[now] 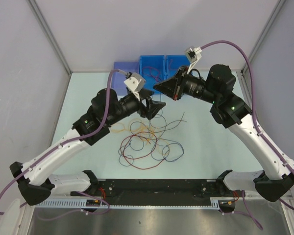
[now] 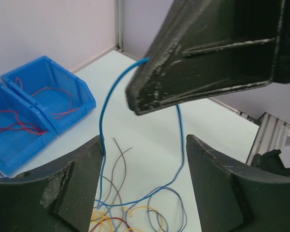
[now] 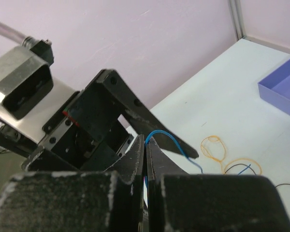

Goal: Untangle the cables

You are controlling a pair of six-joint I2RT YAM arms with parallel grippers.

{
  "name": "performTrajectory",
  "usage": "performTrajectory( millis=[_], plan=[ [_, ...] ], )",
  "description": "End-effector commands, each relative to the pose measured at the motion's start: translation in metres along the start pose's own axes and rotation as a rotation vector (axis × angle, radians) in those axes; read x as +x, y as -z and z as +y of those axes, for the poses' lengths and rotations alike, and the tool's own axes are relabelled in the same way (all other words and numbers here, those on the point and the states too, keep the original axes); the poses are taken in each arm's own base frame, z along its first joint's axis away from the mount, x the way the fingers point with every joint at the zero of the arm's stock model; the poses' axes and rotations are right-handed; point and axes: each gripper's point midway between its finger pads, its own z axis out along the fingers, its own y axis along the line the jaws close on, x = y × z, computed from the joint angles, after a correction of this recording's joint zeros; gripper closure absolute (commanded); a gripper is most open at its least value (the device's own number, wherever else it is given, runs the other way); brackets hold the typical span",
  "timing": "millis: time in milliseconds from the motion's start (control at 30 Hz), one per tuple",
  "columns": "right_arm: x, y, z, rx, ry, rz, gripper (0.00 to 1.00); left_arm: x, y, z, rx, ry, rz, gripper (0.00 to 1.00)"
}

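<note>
Just beyond the arm bases, the cables (image 1: 147, 142) are seen lying on the pale counter (image 1: 206, 142) as a loose heap of red, orange-yellow, black and blue loops. The loops lie flat and cross one another, so no single direction can be given to the heap.

One strand, the blue cable (image 2: 102, 121), is lifted out of it. Its long axis is judged near upright. It rises from the heap, is bent over in a tight arch at the top, and a second leg hangs back down.

Slightly farther in, the left claw (image 2: 145, 145) is held above the heap with its jaws apart. The blue cable runs up between them, just beside one finger, and nothing is gripped.

Above and beyond it, the right claw (image 3: 146, 140) is closed, and the arch of the blue cable is pinched at its very tip.

The strands are judged light, limp and springy, with smooth insulation that could slip from a tip pinch. Crossings may snag, so a slow pull is advised. A hold is best taken on a bare stretch clear of the crossings, or near a free end.

Farthest back, blue bins (image 1: 149, 59) holding red strands are set beside a purple tray (image 1: 122, 66).
</note>
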Motion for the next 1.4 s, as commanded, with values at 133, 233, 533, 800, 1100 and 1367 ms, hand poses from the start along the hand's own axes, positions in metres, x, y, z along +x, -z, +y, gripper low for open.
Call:
performTrajectory(
  millis=[133,233,533,800,1100,1367],
  plan=[
    [-0.018,0.013,0.005,0.03,0.012,-0.072,1.0,-0.014,-0.01,-0.011,-0.096,0.001,-0.063,0.54],
    [-0.019,0.015,0.006,0.032,0.013,-0.08,1.0,-0.01,-0.011,-0.005,-0.137,0.0,-0.057,0.73],
    [-0.02,0.018,0.009,0.025,0.016,-0.083,1.0,-0.003,-0.006,0.004,-0.188,-0.003,-0.054,1.0],
    [-0.028,0.039,-0.02,0.22,0.034,-0.16,0.36,-0.005,0.004,0.043,-0.405,-0.046,-0.029,1.0],
    [0.061,0.104,-0.155,0.834,-0.137,-0.09,0.33,-0.027,0.018,0.106,-0.585,0.012,-0.038,1.0],
    [0.177,0.101,-0.188,0.842,-0.242,0.077,0.35,-0.056,0.02,0.174,-0.702,0.012,-0.097,1.0]
  ],
)
